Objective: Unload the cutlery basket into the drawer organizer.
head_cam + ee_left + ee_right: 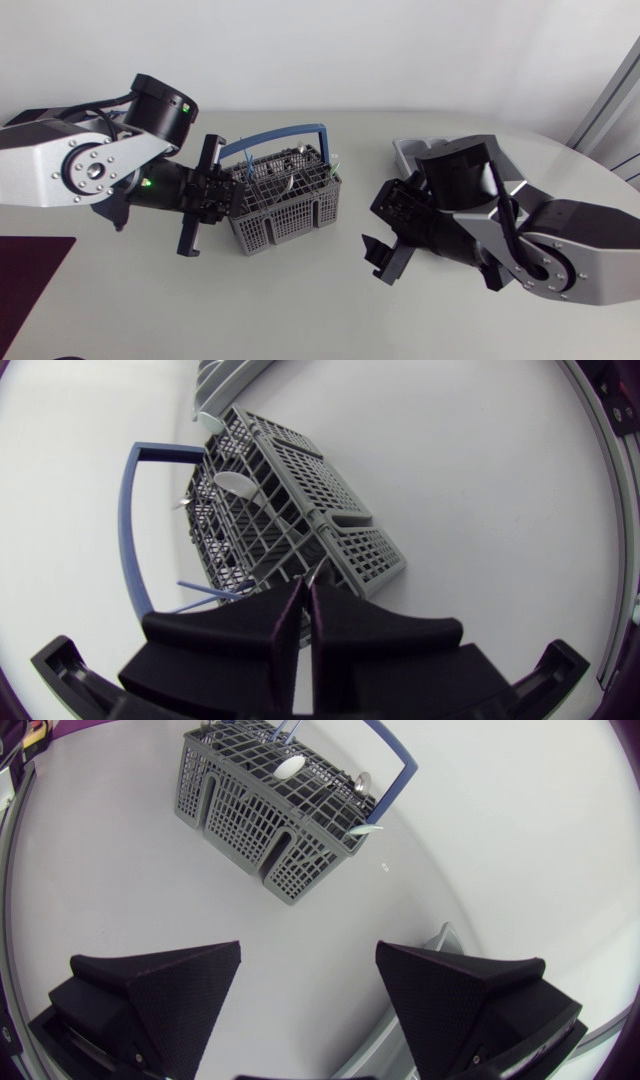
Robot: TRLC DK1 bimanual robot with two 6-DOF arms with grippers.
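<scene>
Grey mesh cutlery basket [285,205] at head-view centre, long axis roughly left to right: left gripper [222,197], fingers together, sits at its left end, the nearer; right gripper [385,258], fingers wide apart, stands lower right, beside the drawer organizer [405,150].

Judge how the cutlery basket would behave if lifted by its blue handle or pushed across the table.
The basket is an open plastic grid, so probably light and stiff. Its handle arches over the middle, so a lift there should hang roughly level. The cutlery stands loose inside, so a push may rattle or shift it.
</scene>
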